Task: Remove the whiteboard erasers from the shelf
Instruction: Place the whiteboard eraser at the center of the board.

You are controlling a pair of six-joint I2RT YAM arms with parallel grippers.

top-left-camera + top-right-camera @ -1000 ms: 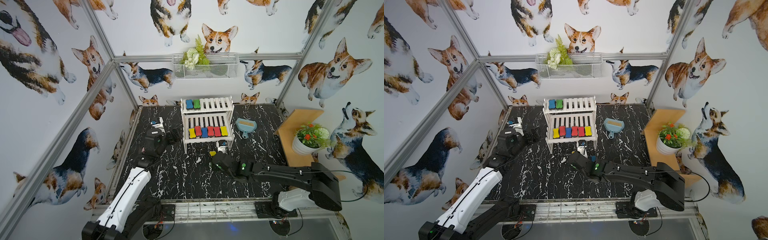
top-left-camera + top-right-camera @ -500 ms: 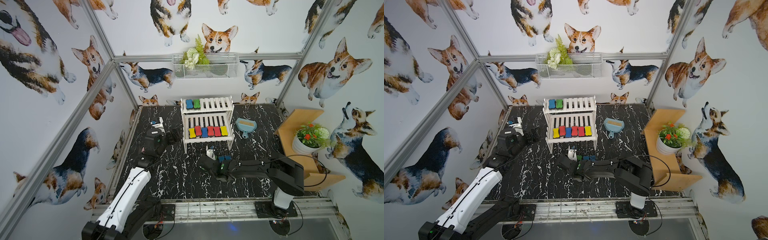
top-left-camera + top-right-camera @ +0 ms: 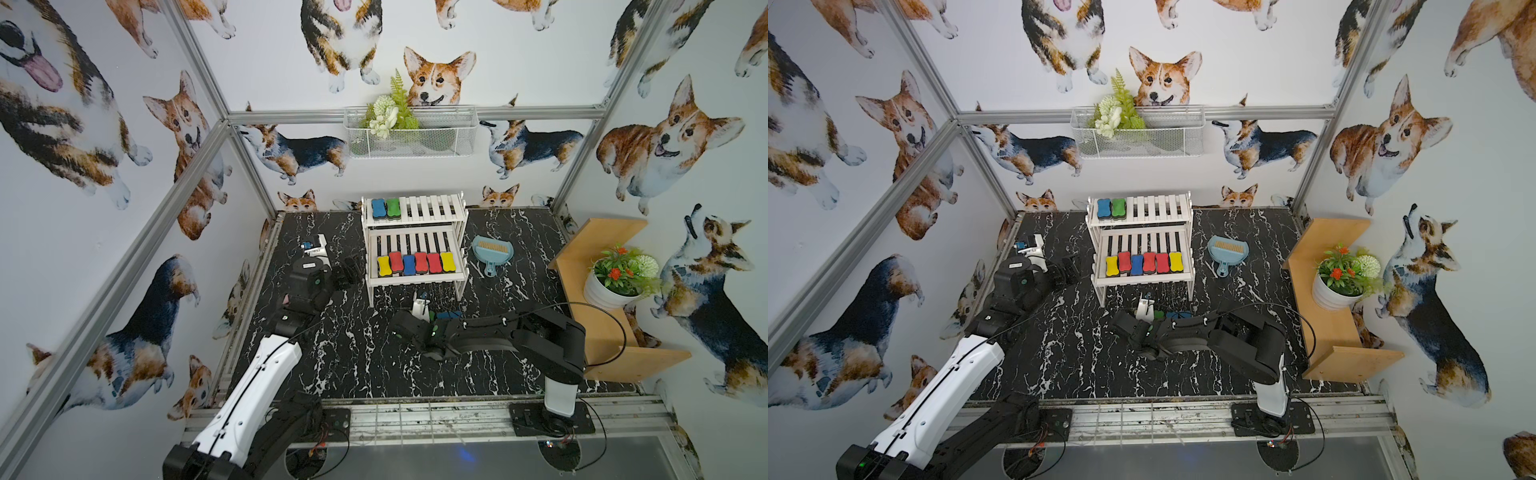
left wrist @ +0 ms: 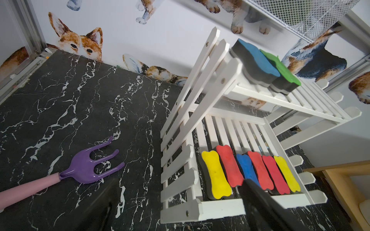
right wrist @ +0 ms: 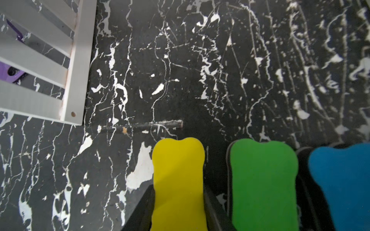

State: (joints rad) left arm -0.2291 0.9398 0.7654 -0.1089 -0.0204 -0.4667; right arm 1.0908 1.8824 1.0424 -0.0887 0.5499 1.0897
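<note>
Putting the yellow eraser [image 5: 178, 180] on the worktop [image 5: 200, 80], it seems, the right jaws clamp it and should let go next; the left jaws stand apart.

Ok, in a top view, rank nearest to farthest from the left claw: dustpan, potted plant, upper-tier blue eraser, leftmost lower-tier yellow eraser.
1. Leftmost yellow eraser, lower tier, just beside the left claw.
2. Blue eraser, upper tier, further back.
3. Dustpan, on the table beyond the shelf.
4. Potted plant, on the tan shelf.
</note>
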